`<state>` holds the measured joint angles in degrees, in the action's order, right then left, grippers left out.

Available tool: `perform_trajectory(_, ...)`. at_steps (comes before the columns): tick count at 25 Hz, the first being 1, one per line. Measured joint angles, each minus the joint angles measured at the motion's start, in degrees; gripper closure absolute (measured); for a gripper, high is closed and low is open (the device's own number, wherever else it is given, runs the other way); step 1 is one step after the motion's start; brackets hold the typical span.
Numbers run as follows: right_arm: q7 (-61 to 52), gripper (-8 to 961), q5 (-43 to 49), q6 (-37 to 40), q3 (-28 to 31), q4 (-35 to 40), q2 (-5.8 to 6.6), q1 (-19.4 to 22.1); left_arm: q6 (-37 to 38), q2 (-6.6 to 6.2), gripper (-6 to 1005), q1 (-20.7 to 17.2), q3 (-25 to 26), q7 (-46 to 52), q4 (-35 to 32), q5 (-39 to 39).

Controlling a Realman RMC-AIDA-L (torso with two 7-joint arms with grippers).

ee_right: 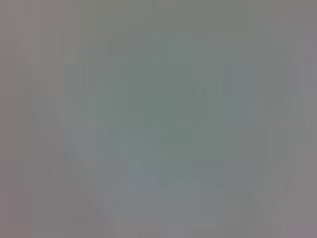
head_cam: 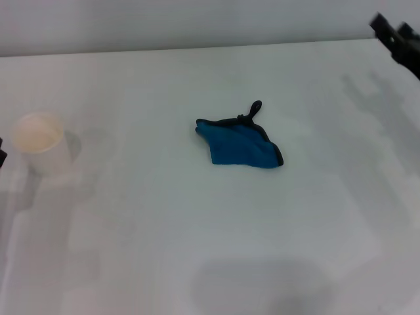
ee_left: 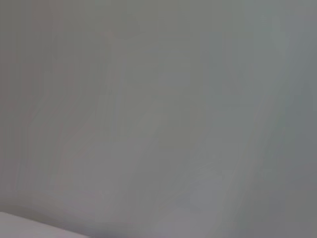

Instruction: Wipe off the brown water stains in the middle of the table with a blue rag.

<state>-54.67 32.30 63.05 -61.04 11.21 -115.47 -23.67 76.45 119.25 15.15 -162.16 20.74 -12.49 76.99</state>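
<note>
Blue rag (head_cam: 239, 143) crumpled mid-table (head_cam: 197, 249), well apart from right pincer (head_cam: 398, 41); pincer state unclear.

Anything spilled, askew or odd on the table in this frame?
No brown stain shows on the table. The blue rag lies crumpled mid-table, untouched. A paper cup stands upright at the left. Nothing else stands out.

One blue rag (head_cam: 239, 143) is lying crumpled on the table (head_cam: 197, 249), and it is showing one black loop (head_cam: 254, 108) at its far corner. One white paper cup (head_cam: 41, 144) is standing toward the robot's left (its inside looking beige). One table is carrying both. Two dark gripper parts are peeking in: the right gripper (head_cam: 398, 39) and the left gripper (head_cam: 2, 152).
</note>
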Motion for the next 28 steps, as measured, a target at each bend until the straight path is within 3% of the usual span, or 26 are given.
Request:
perform_trajectory(5,19.6,127,-2.26,-0.35,0.03,-4.26,-0.61,-0.09,-3.46,0.02,106,1.87,0.0,0.0,0.01,0.0)
perform_trajectory(10,32.25,126,-10.7,-0.37,0.08,-11.97,-0.73,-2.89,-7.39,0.02,106,3.84,0.0,0.0,0.01,0.02)
perform_trajectory(28,33.44,125,-15.8,-0.21,0.14,-12.47,-0.72,-3.45,-9.42,-0.1,106,9.2,0.1,-0.03,2.43,9.07)
